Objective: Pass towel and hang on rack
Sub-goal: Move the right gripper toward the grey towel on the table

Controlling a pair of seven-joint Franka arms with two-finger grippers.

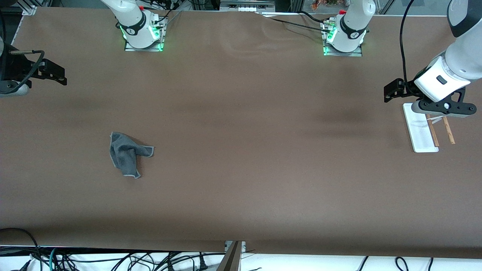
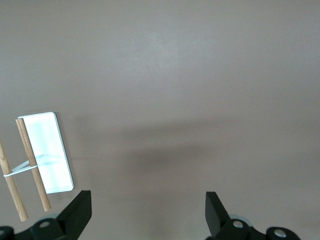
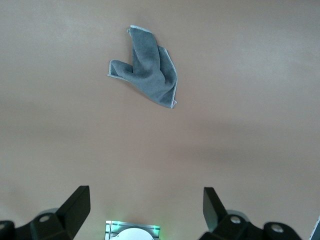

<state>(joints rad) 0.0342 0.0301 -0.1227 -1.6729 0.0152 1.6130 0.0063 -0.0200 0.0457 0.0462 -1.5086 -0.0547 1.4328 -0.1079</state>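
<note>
On table: 1 towel, 1 rack

Even, diffuse overhead light — soft arm shadows smear the brown table — all views sharp.

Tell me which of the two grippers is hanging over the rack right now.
The left gripper. It hangs open above the rack at the left arm's end of the table. The right gripper, also open, is at the right arm's end, where the towel lies.

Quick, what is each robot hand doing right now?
Left end effector: open, empty, above the rack.
Right end effector: open, empty, towel untouched.
</note>
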